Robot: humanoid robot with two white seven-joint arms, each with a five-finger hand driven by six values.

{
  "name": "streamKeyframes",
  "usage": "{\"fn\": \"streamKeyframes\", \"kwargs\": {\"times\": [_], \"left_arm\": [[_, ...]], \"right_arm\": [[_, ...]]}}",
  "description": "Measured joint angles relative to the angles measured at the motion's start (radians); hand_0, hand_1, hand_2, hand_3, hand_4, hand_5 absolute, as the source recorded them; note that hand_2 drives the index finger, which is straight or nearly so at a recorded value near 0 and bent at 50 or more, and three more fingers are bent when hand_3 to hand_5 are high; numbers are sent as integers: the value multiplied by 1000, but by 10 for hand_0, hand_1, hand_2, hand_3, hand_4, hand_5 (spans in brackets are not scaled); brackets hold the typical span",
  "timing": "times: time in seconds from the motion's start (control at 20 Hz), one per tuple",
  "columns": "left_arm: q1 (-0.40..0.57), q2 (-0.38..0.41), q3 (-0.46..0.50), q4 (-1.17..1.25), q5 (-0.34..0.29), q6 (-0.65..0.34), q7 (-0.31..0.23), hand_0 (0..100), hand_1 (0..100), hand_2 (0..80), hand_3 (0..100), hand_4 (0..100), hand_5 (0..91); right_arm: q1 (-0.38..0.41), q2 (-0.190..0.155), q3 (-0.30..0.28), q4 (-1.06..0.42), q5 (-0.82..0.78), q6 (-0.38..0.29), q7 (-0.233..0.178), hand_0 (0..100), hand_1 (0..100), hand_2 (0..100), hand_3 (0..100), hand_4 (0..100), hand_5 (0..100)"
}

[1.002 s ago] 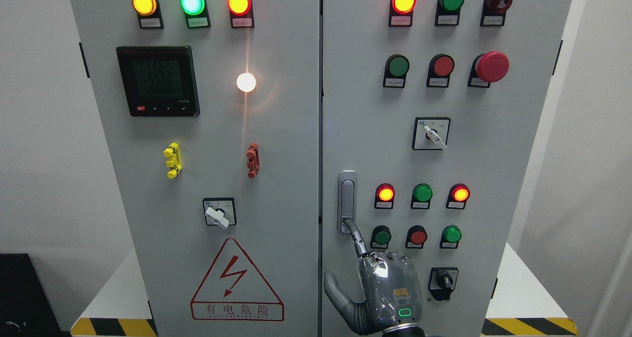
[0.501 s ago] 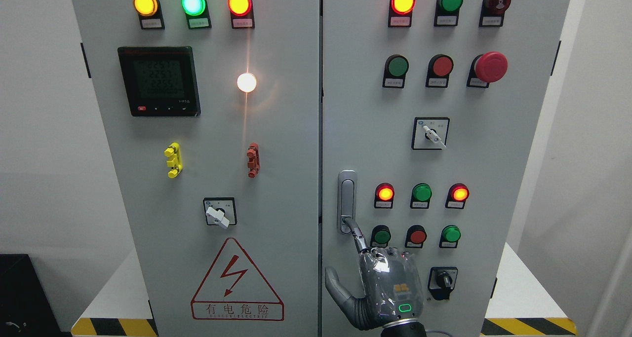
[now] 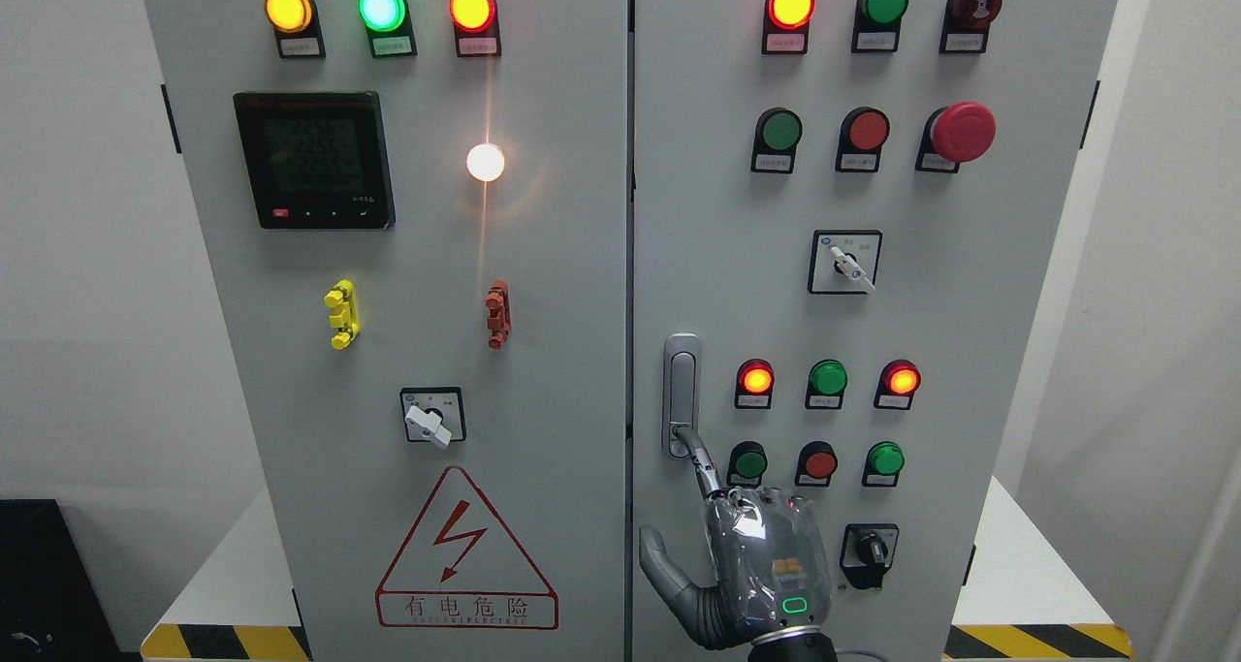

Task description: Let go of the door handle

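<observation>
A robot's right hand rises before a grey electrical cabinet. One extended finger touches the bottom of the silver door handle on the right door; other fingers curl, thumb apart.

The cabinet is cut off at the top and bottom edges, so its full height is not shown. The right hand enters at the bottom edge, its wrist and arm out of frame; its back faces the camera, hiding the palm and all fingers but the thumb and one extended finger. That fingertip covers the lower end of the door handle. Small labels under the lamps are too small to read. The meter display shows digits too blurred to make out. A black object at lower left is cropped and unidentifiable.
</observation>
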Motion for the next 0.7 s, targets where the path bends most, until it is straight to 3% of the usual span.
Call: {"fn": "streamKeyframes", "kwargs": {"times": [0.7], "left_arm": [[0,0,0,0,0,0,0,120,556,0,0,0,0]], "right_arm": [[7,3,0,0,0,3,3,418,204,38,1000,1000,1000]]}}
